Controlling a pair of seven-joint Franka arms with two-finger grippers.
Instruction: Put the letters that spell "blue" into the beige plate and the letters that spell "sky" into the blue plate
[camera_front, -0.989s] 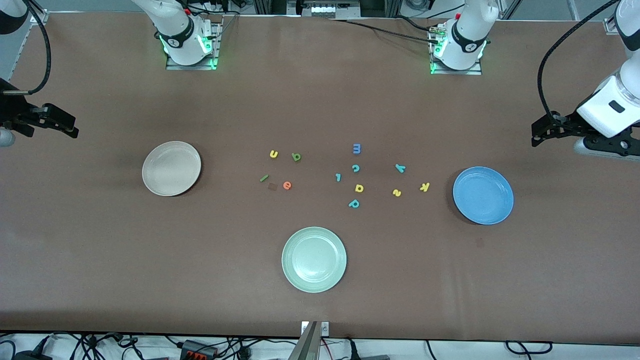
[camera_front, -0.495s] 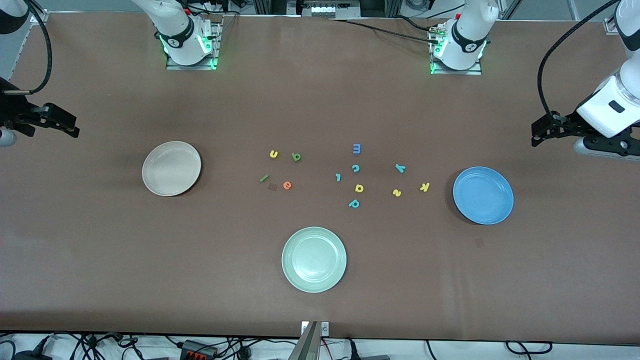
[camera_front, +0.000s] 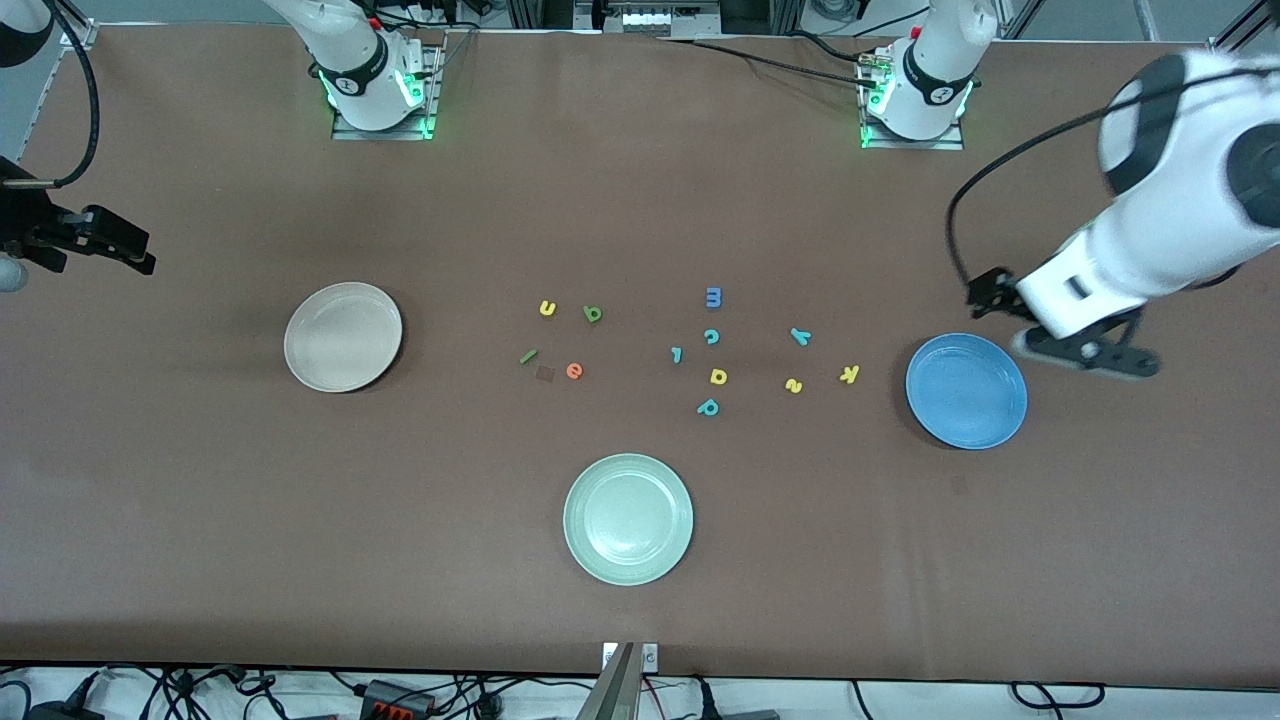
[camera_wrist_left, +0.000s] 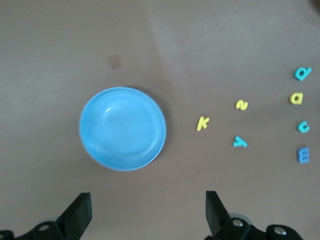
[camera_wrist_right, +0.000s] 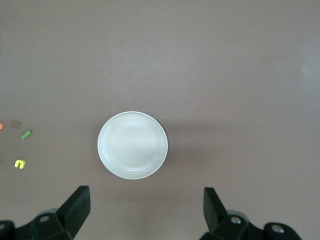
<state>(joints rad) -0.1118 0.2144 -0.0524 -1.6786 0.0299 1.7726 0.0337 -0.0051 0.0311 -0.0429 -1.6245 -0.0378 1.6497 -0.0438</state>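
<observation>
While the left gripper (camera_wrist_left: 145, 215) hangs over the table near the blue plate (camera_front: 966, 391), its fingers (camera_wrist_left: 80, 212) are spread wide with nothing between them. From that gripper, the yellow k (camera_front: 849, 374) lies just past the plate toward the right arm's end, then the yellow s (camera_front: 794, 385) and the teal y (camera_front: 800, 336); all three rest on the table, apart from each other and outside the plate.

The right gripper (camera_wrist_right: 145, 212) waits over the table's right-arm end, also spread and empty, above and a little away from the beige plate (camera_front: 343, 336). Past that plate from it lie the green l (camera_front: 528, 356), yellow u (camera_front: 547, 308), green b (camera_front: 593, 314) and orange e (camera_front: 574, 371), loosely grouped on the table. A small dark patch (camera_front: 545, 373) beside the e may be a mark on the cloth.

Both plates look bare inside.
</observation>
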